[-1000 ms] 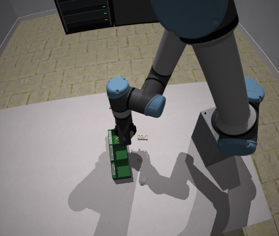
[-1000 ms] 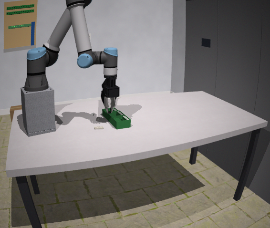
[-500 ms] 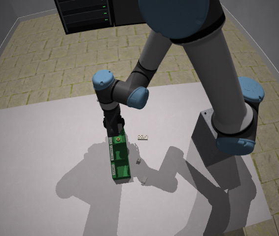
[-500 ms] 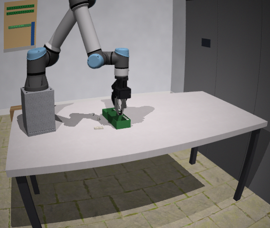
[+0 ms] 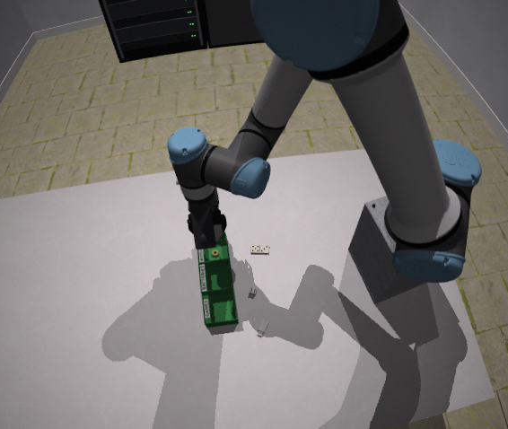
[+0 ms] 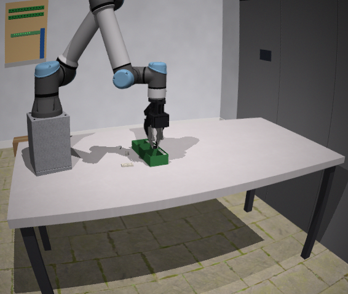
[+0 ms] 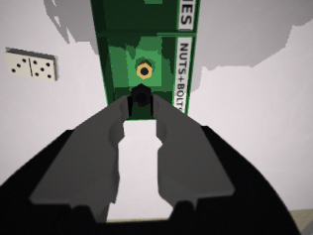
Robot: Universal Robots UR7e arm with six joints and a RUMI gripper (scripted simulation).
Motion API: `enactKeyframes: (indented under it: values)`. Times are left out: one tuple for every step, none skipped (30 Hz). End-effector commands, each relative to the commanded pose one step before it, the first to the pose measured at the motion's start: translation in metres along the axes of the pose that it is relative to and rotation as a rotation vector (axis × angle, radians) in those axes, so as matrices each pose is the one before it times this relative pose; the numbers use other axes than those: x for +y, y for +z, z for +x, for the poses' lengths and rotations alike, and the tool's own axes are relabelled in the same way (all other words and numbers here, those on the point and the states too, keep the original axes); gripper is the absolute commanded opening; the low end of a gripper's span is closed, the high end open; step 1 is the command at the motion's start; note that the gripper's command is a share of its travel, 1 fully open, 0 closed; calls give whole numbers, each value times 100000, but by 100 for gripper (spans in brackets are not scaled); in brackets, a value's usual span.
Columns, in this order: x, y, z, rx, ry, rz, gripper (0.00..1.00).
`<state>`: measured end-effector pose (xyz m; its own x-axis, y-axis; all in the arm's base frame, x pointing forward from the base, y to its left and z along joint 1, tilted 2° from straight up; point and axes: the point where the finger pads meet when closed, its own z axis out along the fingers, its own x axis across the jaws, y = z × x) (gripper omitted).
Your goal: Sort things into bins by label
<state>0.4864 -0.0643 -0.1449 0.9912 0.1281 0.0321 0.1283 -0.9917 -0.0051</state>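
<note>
A green row of three bins (image 5: 217,285) lies on the table, labelled NUTS+BOLTS, BATTERIES and GAMES; it also shows in the exterior view (image 6: 150,152). My gripper (image 7: 141,97) is shut on a small black hex part (image 7: 141,97) and holds it over the near edge of the NUTS+BOLTS bin (image 7: 146,73). A brass nut (image 7: 144,70) lies inside that bin. In the top view the gripper (image 5: 208,244) stands upright over the far end of the row. A white domino (image 5: 259,249) lies on the table right of the bins, and it also shows in the wrist view (image 7: 31,63).
Two small grey parts (image 5: 252,292) (image 5: 261,327) lie on the table right of the bin row, in the arm's shadow. The arm's grey pedestal (image 5: 383,249) stands at the right.
</note>
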Motion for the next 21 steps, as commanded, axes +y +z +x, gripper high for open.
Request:
enactKeyframes:
  values:
    - [-24, 504, -10, 113, -1, -62, 0]
    - [0, 200, 0, 0, 0, 0, 0]
    - [0, 200, 0, 0, 0, 0, 0]
    - [0, 200, 0, 0, 0, 0, 0]
    - [0, 200, 0, 0, 0, 0, 0]
    - [0, 200, 0, 0, 0, 0, 0]
    - [0, 200, 0, 0, 0, 0, 0]
    - [0, 200, 0, 0, 0, 0, 0]
    - [0, 200, 0, 0, 0, 0, 0]
    - [0, 0, 0, 0, 0, 0, 0]
    - [0, 0, 0, 0, 0, 0, 0]
    - [0, 200, 0, 0, 0, 0, 0]
    - [0, 200, 0, 0, 0, 0, 0]
    - [0, 200, 0, 0, 0, 0, 0]
    - [0, 200, 0, 0, 0, 0, 0]
    - [0, 200, 0, 0, 0, 0, 0]
    - [0, 200, 0, 0, 0, 0, 0]
    - [0, 200, 0, 0, 0, 0, 0]
    - [0, 200, 0, 0, 0, 0, 0]
    - [0, 200, 0, 0, 0, 0, 0]
    - [0, 200, 0, 0, 0, 0, 0]
